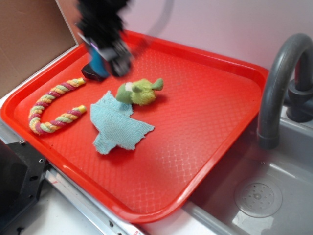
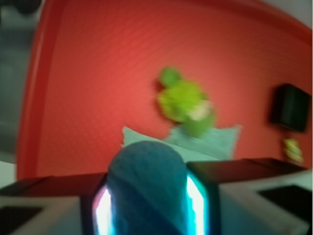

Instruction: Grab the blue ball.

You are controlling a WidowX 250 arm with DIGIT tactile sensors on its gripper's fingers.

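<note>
Filling most of the scene, the red tray (image 1: 205,122) anchors everything: near its far-left corner the gripper (image 2: 146,205) is clamped around the blue ball (image 2: 146,186), so the grab looks done; at most lifting remains.

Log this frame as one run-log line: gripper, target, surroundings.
gripper: shut on blue ball | above red tray, far-left area | on tray: green plush toy, light-blue cloth, rope toy | motion blur
</note>
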